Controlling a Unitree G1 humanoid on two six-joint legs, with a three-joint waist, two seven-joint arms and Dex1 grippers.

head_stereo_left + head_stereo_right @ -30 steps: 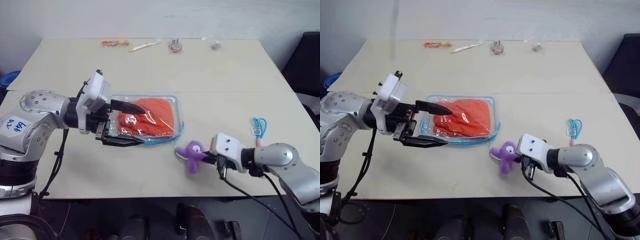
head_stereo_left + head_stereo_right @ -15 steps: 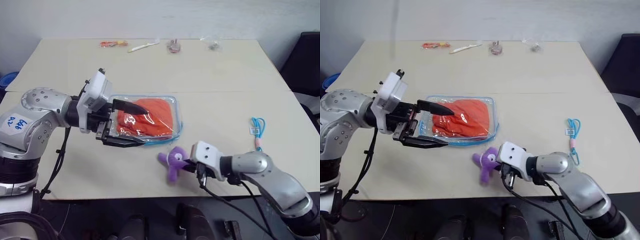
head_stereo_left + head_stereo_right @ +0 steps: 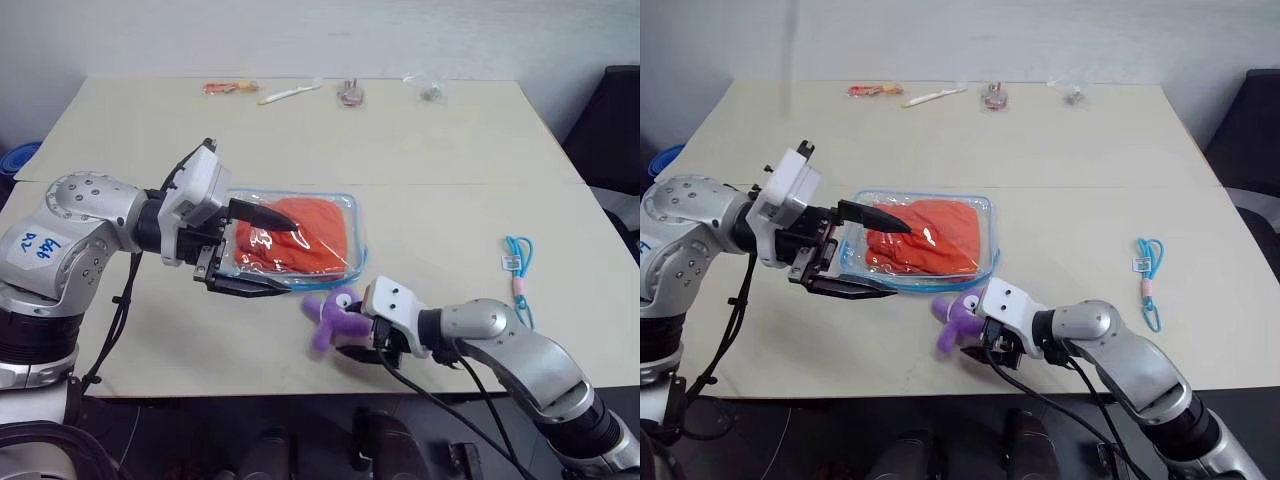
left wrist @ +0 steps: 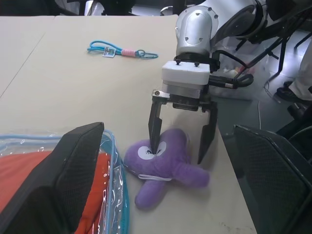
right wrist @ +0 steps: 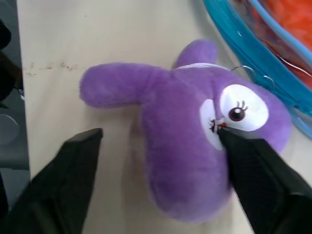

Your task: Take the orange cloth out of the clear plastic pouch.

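The clear plastic pouch (image 3: 356, 232), edged in light blue, lies flat on the table with the orange cloth (image 3: 312, 232) inside it. My left gripper (image 3: 258, 250) is open across the pouch's left end, one finger above the cloth and the other along the near edge. My right gripper (image 4: 176, 155) is open just in front of the pouch. Its fingers (image 5: 73, 180) straddle a small purple plush toy (image 5: 185, 146) that lies on the table against the pouch's near right corner.
A blue cord (image 3: 517, 260) lies at the right of the table. Small packets (image 3: 430, 90), a white stick (image 3: 290, 92) and an orange item (image 3: 228, 87) line the far edge. A dark chair (image 3: 615, 120) stands to the right. The toy is close to the table's front edge.
My right arm slid left along the front of the table with the purple toy in its grip, up to the pouch, then opened its fingers. The left gripper stayed put.
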